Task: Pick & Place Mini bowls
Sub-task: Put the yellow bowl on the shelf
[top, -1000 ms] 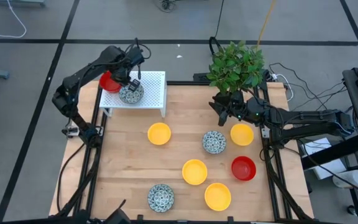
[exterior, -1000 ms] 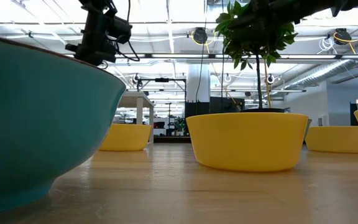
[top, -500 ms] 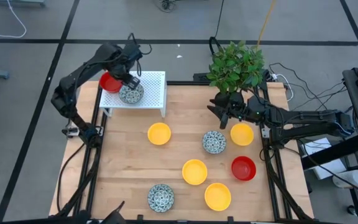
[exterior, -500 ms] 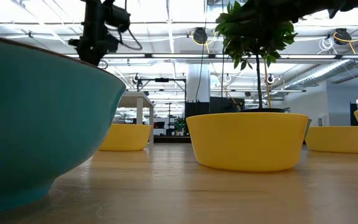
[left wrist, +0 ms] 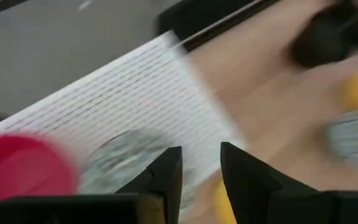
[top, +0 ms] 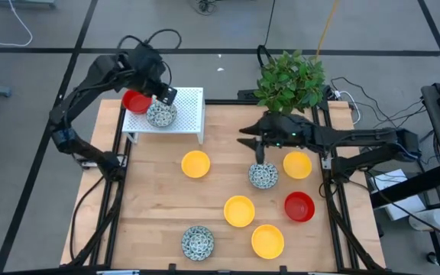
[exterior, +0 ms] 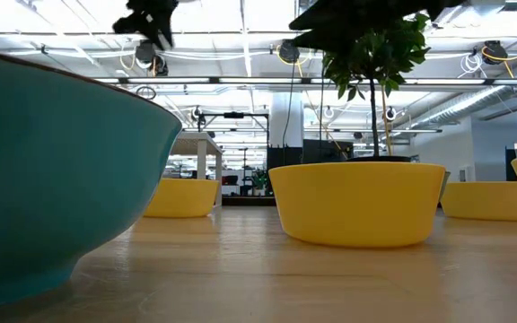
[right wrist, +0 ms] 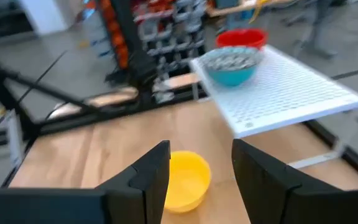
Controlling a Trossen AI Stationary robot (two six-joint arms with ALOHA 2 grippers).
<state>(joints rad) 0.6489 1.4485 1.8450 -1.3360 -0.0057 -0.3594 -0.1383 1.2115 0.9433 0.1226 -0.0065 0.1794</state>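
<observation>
Four yellow bowls (top: 195, 163), two red bowls (top: 299, 206), three speckled bowls (top: 263, 175). Left gripper (top: 164, 96) has lifted off the rack (top: 187, 112), narrow gap, empty; right gripper (top: 259, 150) has swung toward 9 o'clock, wide, empty.

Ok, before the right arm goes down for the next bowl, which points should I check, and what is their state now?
1. Right gripper open and empty: ok.
2. It is over the speckled bowl: not ok, it hangs just past the bowl's far rim.
3. Nearest yellow bowl clear of the speckled bowl: ok, a gap shows.
4. Room left on the white rack: ok; the red bowl and the rack's speckled bowl sit at one end.
5. Left gripper open: ok, nothing held.
</observation>
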